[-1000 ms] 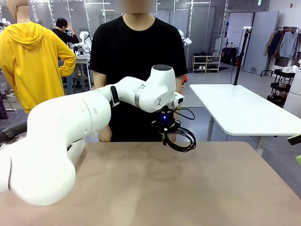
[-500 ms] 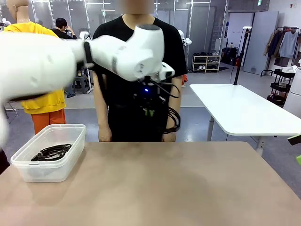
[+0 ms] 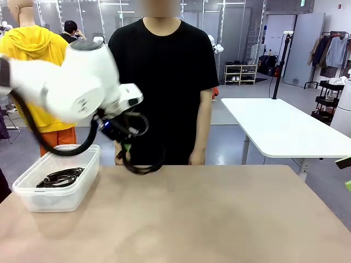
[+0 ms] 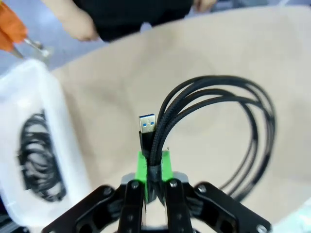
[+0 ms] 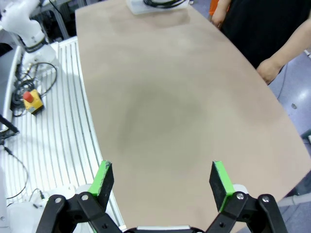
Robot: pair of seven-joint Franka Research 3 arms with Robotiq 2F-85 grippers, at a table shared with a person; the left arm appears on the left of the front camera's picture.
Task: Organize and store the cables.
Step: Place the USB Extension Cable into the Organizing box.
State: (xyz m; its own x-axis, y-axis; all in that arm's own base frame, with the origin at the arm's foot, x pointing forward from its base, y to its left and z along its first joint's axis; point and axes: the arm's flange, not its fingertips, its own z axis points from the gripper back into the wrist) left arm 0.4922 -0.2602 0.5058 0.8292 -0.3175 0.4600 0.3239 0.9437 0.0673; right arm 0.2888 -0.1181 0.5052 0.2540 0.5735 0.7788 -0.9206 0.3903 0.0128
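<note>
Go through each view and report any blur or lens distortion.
Front view: the left arm and its hanging cable coil smear with motion; the table is sharp. Left wrist view: the left gripper and plug are crisp, the clear bin soft. Right wrist view: sharp, the table edge bowed by the wide lens.

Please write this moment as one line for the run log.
left tool: shut on coiled cable, in air near bin | bin: one cable inside | right tool: open, holds nothing
</note>
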